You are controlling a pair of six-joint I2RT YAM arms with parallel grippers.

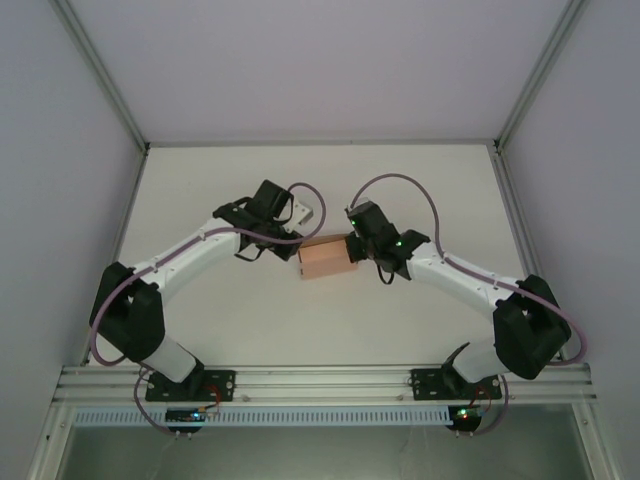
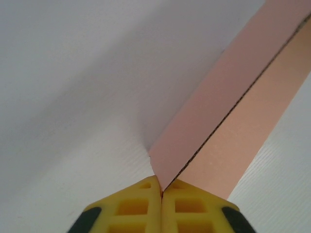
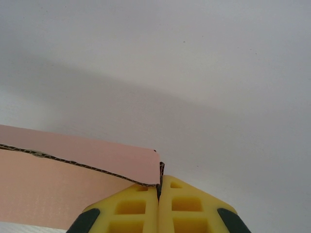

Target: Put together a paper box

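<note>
Top camera: the paper box (image 1: 328, 260) is over the middle of the table (image 1: 250, 335), between my left tool (image 1: 300, 254) and right tool (image 1: 353, 246). Its long axis runs left to right, roughly along the near edge. Left wrist camera: the left tool is clenched on a thin card edge, with the box stretching away up-right. Right wrist camera: the right tool pinches a card corner. I judge that pulling the arms apart or twisting them could tear or crease the card.

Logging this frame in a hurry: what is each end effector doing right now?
Left end effector: closed, pinching an edge of the box.
Right end effector: closed, pinching another edge of the box.
</note>
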